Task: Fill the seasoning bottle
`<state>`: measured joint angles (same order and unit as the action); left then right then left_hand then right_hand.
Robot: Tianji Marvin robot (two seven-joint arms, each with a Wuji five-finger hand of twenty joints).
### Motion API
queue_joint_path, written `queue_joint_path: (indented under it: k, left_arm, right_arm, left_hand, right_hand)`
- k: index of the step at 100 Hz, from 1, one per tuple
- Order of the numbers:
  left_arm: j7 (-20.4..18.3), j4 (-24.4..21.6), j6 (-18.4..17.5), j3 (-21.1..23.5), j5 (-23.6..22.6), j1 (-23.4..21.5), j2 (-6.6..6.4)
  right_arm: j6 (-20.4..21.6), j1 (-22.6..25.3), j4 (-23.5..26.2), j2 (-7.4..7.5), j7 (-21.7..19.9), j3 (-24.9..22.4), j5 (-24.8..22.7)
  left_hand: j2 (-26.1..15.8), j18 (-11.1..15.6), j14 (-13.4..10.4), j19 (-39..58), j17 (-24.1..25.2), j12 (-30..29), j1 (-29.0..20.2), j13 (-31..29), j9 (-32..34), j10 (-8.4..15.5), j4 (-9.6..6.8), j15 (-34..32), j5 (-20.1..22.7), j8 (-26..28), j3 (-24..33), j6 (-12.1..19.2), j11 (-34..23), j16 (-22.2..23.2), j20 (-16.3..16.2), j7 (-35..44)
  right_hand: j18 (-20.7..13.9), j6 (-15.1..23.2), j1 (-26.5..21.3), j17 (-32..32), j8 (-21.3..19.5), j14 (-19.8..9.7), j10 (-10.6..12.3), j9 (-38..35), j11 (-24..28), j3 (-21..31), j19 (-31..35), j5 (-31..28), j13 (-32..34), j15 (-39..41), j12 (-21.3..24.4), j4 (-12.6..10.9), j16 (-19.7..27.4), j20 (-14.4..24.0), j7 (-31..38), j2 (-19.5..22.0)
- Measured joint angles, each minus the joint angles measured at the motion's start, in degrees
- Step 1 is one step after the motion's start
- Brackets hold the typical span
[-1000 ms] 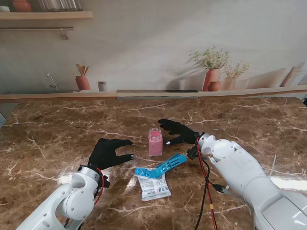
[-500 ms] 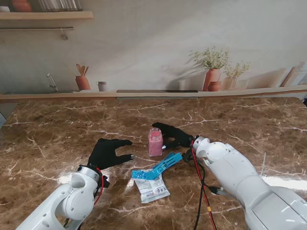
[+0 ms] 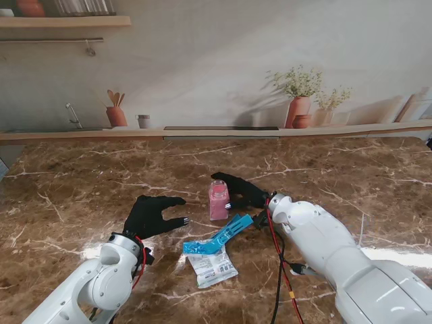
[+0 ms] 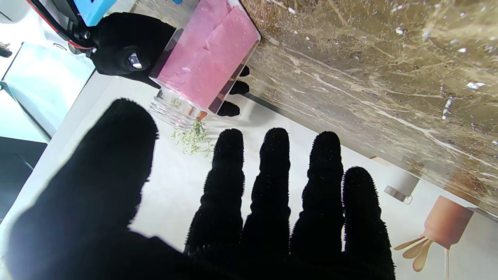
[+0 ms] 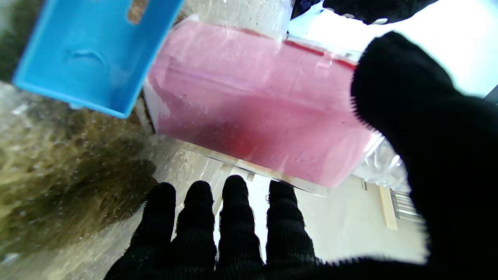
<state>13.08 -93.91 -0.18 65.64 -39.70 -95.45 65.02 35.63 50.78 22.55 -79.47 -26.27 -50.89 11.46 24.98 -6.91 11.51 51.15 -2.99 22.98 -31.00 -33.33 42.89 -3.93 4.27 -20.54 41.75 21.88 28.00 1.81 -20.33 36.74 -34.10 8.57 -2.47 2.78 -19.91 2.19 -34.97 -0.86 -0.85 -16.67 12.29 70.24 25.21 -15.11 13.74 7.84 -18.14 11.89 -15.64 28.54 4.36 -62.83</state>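
- Stand view: a seasoning bottle (image 3: 218, 200), clear with pink contents, is seen upright near the middle of the brown marble worktop (image 3: 81, 182). The right hand (image 3: 244, 192) is set at the bottle's 3 o'clock side, its fingers (image 3: 226, 179) curved past the far side; whether it grips or merely touches cannot be told here. A blue scoop (image 3: 219, 238) lies at the bottle's 6 o'clock, across a white sachet (image 3: 212, 265). The left hand (image 3: 154, 213) is held at the bottle's 9 o'clock, clear of it, fingers spread and nothing held.
- Left wrist view: the left hand (image 4: 218, 210) is shown with fingers (image 4: 272, 175) extended and apart, holding nothing. The bottle (image 4: 206, 62) is seen ahead, with the right hand (image 4: 124, 46) wrapped behind it.
- Right wrist view: the bottle (image 5: 256, 105) fills the space between the thumb (image 5: 428, 128) and the four fingers (image 5: 233, 217) of the right hand (image 5: 311, 249); the fingers are partly curled, and contact cannot be confirmed. The blue scoop (image 5: 93, 50) is seen beside the bottle.
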Motion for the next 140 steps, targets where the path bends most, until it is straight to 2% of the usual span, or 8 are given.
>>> queue_joint_path:
  k: [17, 47, 66, 79, 100, 106, 113, 140]
  left_arm:
    - [-0.01, -0.02, 0.3, -0.01, -0.04, 0.02, -0.01]
    - [0.01, -0.05, 0.52, 0.0, -0.04, 0.07, 0.0]
    - [-0.08, -0.18, 0.59, 0.23, -0.03, 0.05, 0.0]
    - [-0.08, -0.31, 0.67, 0.38, 0.03, -0.01, 0.0]
    - [-0.07, -0.44, 0.7, 0.58, -0.03, -0.06, 0.0]
    - [-0.07, -0.46, 0.72, 0.58, -0.03, -0.06, 0.0]
    - [-0.06, -0.46, 0.72, 0.59, -0.02, -0.06, 0.0]
    - [0.32, -0.45, 0.67, 0.7, 0.06, -0.16, 0.03]
  right_arm:
    - [0.23, -0.73, -1.8, -0.68, -2.96, -0.77, 0.3]
    - [0.49, -2.35, -5.67, -2.57, -5.57, -3.71, -1.79]
    - [0.62, -2.71, -6.4, -3.21, -5.12, -4.03, -2.8]
    - [0.78, -2.7, -6.66, -3.57, -3.91, -4.07, -3.15]
    - [1.02, -2.25, -6.34, -3.84, -0.48, -3.69, -3.39]
    - [0.9, -1.93, -5.57, -3.64, 0.37, -3.03, -3.07]
    - [0.65, -1.43, -4.45, -3.32, 2.15, -2.47, -2.88]
    - [-0.86, 0.67, 0.37, -1.17, 8.58, -1.09, -2.45]
  left_hand:
    - [0.0, 0.0, 0.0, 0.0, 0.01, 0.0, 0.0, 0.0, 0.0, 0.0, 0.0, 0.0, 0.0, 0.0, 0.0, 0.0, 0.0, 0.0, 0.0, 0.0]
    - [0.0, 0.01, 0.0, 0.0, 0.62, 0.0, 0.0, 0.0, 0.0, 0.0, 0.0, 0.0, 0.0, 0.0, 0.0, 0.0, 0.0, 0.0, -0.04, 0.0]
    - [0.0, 0.01, 0.0, 0.0, 0.63, 0.0, 0.0, 0.0, 0.0, 0.0, 0.0, 0.0, 0.0, 0.0, 0.0, 0.0, 0.0, 0.0, -0.06, 0.0]
    - [0.0, 0.01, 0.0, 0.0, 0.64, 0.0, 0.0, 0.0, 0.0, 0.0, 0.0, 0.0, 0.0, 0.0, 0.0, 0.0, 0.0, 0.0, -0.08, 0.0]
    - [0.0, 0.01, 0.0, 0.0, 0.65, 0.0, 0.0, 0.0, 0.0, 0.0, 0.0, 0.0, 0.0, 0.0, 0.0, -0.01, 0.0, 0.0, -0.15, 0.0]
    - [0.0, 0.01, 0.0, 0.0, 0.67, 0.0, 0.0, 0.0, 0.0, 0.0, 0.0, 0.0, 0.0, 0.0, 0.0, -0.01, 0.0, 0.0, -0.23, 0.0]
    - [0.0, 0.01, 0.0, 0.0, 0.67, 0.0, 0.0, 0.0, 0.0, 0.0, 0.0, 0.0, 0.0, 0.0, 0.0, -0.01, 0.0, 0.0, -0.55, 0.0]
    - [0.0, 0.01, 0.0, 0.0, 0.68, 0.0, 0.0, 0.0, 0.0, 0.0, 0.0, 0.0, 0.0, 0.0, 0.0, -0.01, 0.0, 0.0, -0.58, 0.0]
  right_hand:
    - [-2.16, 4.24, 0.01, -2.52, -3.13, 0.05, -0.2, 1.46, 0.09, 0.0, -0.38, -3.81, -3.53, -0.67, -0.01, 0.0, -0.42, 0.22, 4.82, 0.0]
    - [-4.47, 7.32, -0.1, -4.93, -4.61, -0.5, -0.58, 4.84, -1.37, -0.07, -0.26, -11.01, -7.15, -3.97, -0.03, 0.0, -0.01, 2.36, 8.79, 0.78]
    - [-5.1, 10.21, -0.99, -5.52, -6.27, -0.79, -0.61, 4.91, -1.49, -0.25, -0.25, -14.15, -7.75, -5.26, -0.03, 0.0, 0.01, 3.04, 12.51, 1.05]
    - [-5.1, 13.08, -1.11, -5.44, -8.51, -0.79, -0.61, 4.74, -1.54, -0.3, 0.29, -18.0, -7.72, -5.32, -0.03, 0.0, 0.01, 4.51, 16.9, 1.46]
    - [-4.1, 13.6, -2.66, -4.91, -8.81, -0.72, 0.09, 2.55, -0.51, -3.99, 0.47, -21.49, -7.71, -3.85, -0.03, 0.01, 0.01, 5.22, 18.16, 2.56]
    - [-3.22, 13.61, -4.71, -4.46, -8.76, -0.72, 0.49, 1.77, 0.05, -6.18, 0.48, -22.21, -7.71, -3.01, -0.03, 3.85, 0.01, 5.4, 18.21, 2.96]
    - [-1.49, 13.61, -6.09, -4.33, -8.68, -0.72, 0.89, 0.22, 0.88, -8.3, 0.5, -23.57, -7.71, -1.92, -0.03, 6.31, 0.01, 5.74, 18.21, 3.13]
    - [1.0, 13.63, -7.79, -2.64, -8.63, -1.29, 2.11, -8.49, 3.06, -9.88, 0.5, -24.8, -3.96, 2.0, -0.03, 6.8, 0.01, 5.74, 18.21, 3.41]
